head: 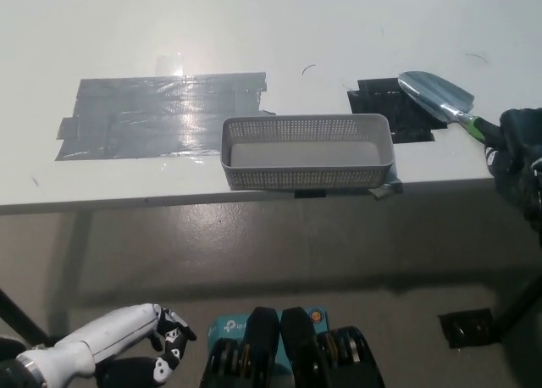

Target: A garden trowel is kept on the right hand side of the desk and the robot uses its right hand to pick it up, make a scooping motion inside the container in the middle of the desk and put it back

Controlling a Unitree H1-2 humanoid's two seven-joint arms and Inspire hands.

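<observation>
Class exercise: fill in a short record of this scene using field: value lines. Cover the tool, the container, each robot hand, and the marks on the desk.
tool: garden trowel, silver blade, green handle, at the desk's right side
tool holder: right hand, black, closed on the handle
blade position: over the black tape patch, right of the basket
container: grey mesh basket, at the desk's front edge, nothing visible inside
other hand: left hand, white, resting low, below the desk
desk marks: grey tape patch on the left
</observation>
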